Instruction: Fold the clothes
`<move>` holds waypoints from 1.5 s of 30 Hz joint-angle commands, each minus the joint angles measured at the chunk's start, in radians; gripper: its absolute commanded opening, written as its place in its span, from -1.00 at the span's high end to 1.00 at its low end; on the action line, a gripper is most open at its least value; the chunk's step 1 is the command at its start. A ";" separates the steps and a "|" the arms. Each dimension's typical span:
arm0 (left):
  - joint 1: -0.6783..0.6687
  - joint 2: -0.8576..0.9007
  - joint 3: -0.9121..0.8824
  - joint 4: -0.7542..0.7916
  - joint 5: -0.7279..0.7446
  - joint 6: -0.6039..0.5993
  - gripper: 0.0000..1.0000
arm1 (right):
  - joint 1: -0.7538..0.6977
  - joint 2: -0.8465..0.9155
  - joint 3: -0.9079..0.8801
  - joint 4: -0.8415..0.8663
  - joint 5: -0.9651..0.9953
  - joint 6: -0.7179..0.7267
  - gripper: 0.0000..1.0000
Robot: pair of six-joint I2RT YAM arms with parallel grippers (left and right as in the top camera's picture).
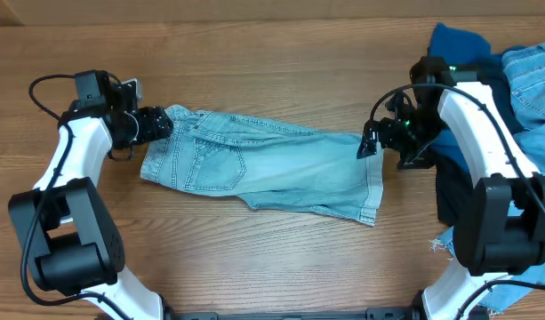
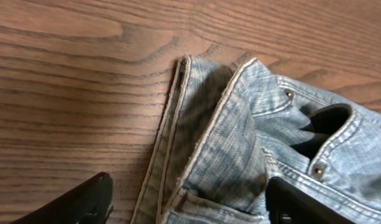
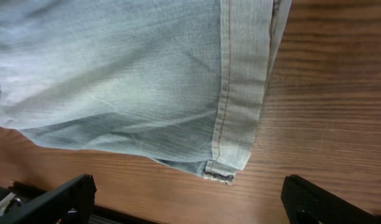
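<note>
Pale light-wash denim jeans (image 1: 263, 164) lie folded across the middle of the table, waistband at the left, hems at the right. My left gripper (image 1: 162, 124) is open at the waistband's far left corner; in the left wrist view its fingers (image 2: 190, 205) straddle the waistband (image 2: 221, 137). My right gripper (image 1: 370, 142) is open by the hem's far right corner; in the right wrist view its fingers (image 3: 190, 199) hang above the hem corner (image 3: 224, 168) and hold nothing.
A pile of other clothes sits at the right edge: a royal blue garment (image 1: 459, 44), light denim (image 1: 530, 71) and a dark navy piece (image 1: 452, 191). A frayed denim edge (image 1: 445, 242) shows near the right arm's base.
</note>
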 commanded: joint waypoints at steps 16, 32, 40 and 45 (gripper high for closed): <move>-0.003 0.262 -0.007 -0.024 0.357 0.133 0.92 | -0.001 -0.024 -0.053 0.031 -0.016 -0.004 -1.00; 0.274 -0.018 0.391 -0.428 0.103 -0.004 0.92 | -0.001 -0.024 -0.053 0.045 -0.016 -0.004 -1.00; 0.243 -0.146 0.470 -0.468 -0.013 -0.051 0.92 | -0.001 -0.024 -0.053 0.044 -0.016 -0.004 -1.00; 0.163 -0.185 0.474 -0.472 -0.179 -0.069 0.92 | 0.000 -0.024 -0.053 0.044 -0.047 -0.004 -1.00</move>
